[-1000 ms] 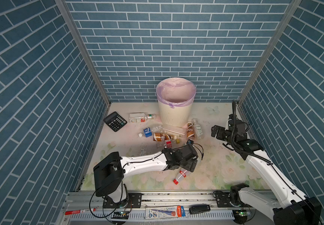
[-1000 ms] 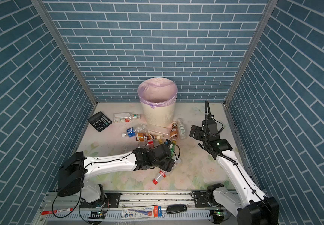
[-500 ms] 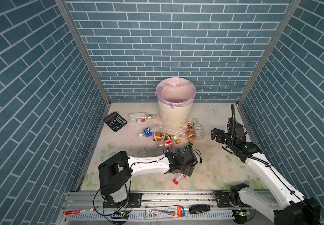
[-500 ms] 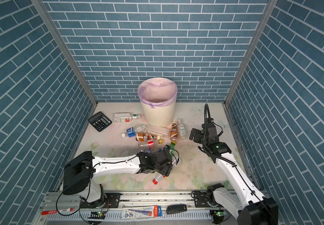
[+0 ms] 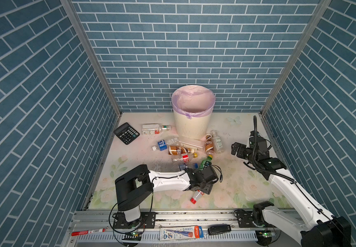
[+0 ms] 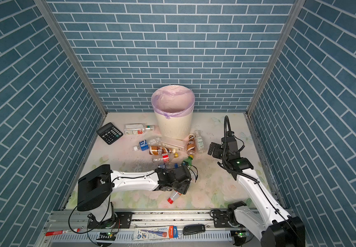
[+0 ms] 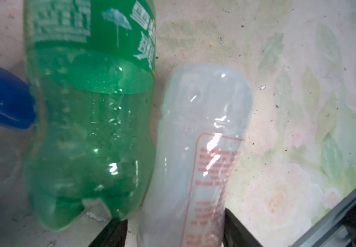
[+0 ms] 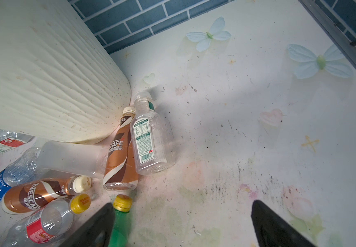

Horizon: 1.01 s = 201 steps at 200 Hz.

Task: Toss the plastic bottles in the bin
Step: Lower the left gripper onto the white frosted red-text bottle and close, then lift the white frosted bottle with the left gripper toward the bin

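Note:
My left gripper (image 5: 205, 188) (image 6: 182, 187) is low over a clear red-capped bottle (image 5: 196, 195) lying on the table. In the left wrist view its black fingers (image 7: 238, 232) stand either side of that bottle (image 7: 196, 149); one touches it and a narrow gap shows at the other. A green bottle (image 7: 87, 119) (image 5: 205, 163) lies beside it. Several more bottles (image 5: 178, 150) (image 8: 119, 154) lie in front of the bin (image 5: 193, 126) (image 8: 44, 74). My right gripper (image 5: 237, 149) (image 8: 183, 216) hangs open and empty to their right.
A black calculator (image 5: 126, 133) lies at the back left. A red marker (image 5: 88, 231), a tube package (image 5: 181, 233) and a black device (image 5: 218, 229) lie on the front rail. Blue brick walls (image 5: 44, 128) close three sides.
The left gripper came down and toward the front over the red-capped bottle, and its jaws narrowed around it. The right arm shifted only slightly.

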Motion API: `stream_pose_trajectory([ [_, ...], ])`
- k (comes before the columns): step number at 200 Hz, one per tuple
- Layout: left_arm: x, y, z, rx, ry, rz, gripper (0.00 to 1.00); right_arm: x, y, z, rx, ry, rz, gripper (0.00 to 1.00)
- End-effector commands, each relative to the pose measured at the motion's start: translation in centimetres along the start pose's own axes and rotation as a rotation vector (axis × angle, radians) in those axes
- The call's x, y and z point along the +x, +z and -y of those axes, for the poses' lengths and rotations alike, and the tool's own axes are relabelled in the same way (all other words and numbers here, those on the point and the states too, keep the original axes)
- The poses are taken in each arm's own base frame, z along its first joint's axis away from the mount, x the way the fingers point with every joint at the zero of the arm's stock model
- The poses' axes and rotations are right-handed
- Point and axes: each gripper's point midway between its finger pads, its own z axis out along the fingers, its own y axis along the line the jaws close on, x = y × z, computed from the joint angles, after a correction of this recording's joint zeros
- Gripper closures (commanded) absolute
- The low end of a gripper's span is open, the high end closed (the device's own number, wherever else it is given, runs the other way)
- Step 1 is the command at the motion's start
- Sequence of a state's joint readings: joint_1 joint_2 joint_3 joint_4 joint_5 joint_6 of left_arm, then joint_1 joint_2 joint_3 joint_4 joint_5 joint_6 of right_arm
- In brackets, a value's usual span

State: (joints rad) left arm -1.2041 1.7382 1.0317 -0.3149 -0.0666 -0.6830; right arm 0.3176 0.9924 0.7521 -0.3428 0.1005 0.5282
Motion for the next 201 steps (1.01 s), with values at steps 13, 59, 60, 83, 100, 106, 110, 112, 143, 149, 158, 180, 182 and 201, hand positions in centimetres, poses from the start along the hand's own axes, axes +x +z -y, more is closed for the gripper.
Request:
stream_pose_trajectory([
  [13, 0.4, 0.6, -0.7, -0.032, -0.001, 0.003, 0.35, -0.1, -0.3, 0.3, -0.004, 0.037, 0.02, 0.01],
  [59, 0.6, 0.4, -2.3, -0.075, -0.001, 0.007, 0.4, 0.3, 0.0, 0.6, -0.001, 0.041, 0.014, 0.01],
  [60, 0.6, 0.4, -2.4, -0.077, -0.002, 0.007, 0.4, 0.3, 0.0, 0.6, -0.002, 0.041, 0.015, 0.01],
  [83, 0.4, 0.1, -3.1, -0.095, 0.014, 0.018, 0.42, 0.3, 0.2, 0.6, -0.004, 0.045, 0.014, 0.01],
  [100, 0.2, -0.2, -3.4, -0.108, 0.026, 0.027, 0.43, 0.5, 0.3, 0.6, -0.007, 0.048, 0.01, 0.01],
  [106, 0.1, -0.3, -3.5, -0.111, 0.031, 0.027, 0.44, 0.5, 0.4, 0.6, -0.007, 0.048, 0.01, 0.01],
  [110, 0.0, -0.4, -3.6, -0.111, 0.032, 0.03, 0.44, 0.5, 0.4, 0.6, -0.007, 0.048, 0.01, 0.01],
  [112, -0.1, -0.5, -3.5, -0.11, 0.034, 0.033, 0.44, 0.5, 0.4, 0.6, -0.007, 0.048, 0.01, 0.01],
  [143, -0.8, -1.3, -3.4, -0.099, 0.051, 0.065, 0.45, 0.6, 0.5, 0.6, -0.006, 0.05, 0.006, 0.01],
  [149, -1.0, -1.5, -3.4, -0.098, 0.053, 0.074, 0.45, 0.6, 0.5, 0.6, -0.007, 0.051, 0.007, 0.01],
  [158, -1.2, -1.8, -3.4, -0.095, 0.058, 0.084, 0.45, 0.7, 0.6, 0.6, -0.009, 0.052, 0.006, 0.01],
  [180, -1.7, -2.2, -3.4, -0.087, 0.068, 0.1, 0.46, 0.8, 0.8, 0.5, -0.014, 0.057, -0.001, 0.01],
  [182, -1.8, -2.3, -3.3, -0.085, 0.069, 0.102, 0.46, 0.8, 0.8, 0.5, -0.015, 0.058, -0.002, 0.01],
  [201, -2.2, -2.7, -3.3, -0.078, 0.071, 0.112, 0.46, 0.8, 0.9, 0.5, -0.016, 0.059, -0.003, 0.01],
])
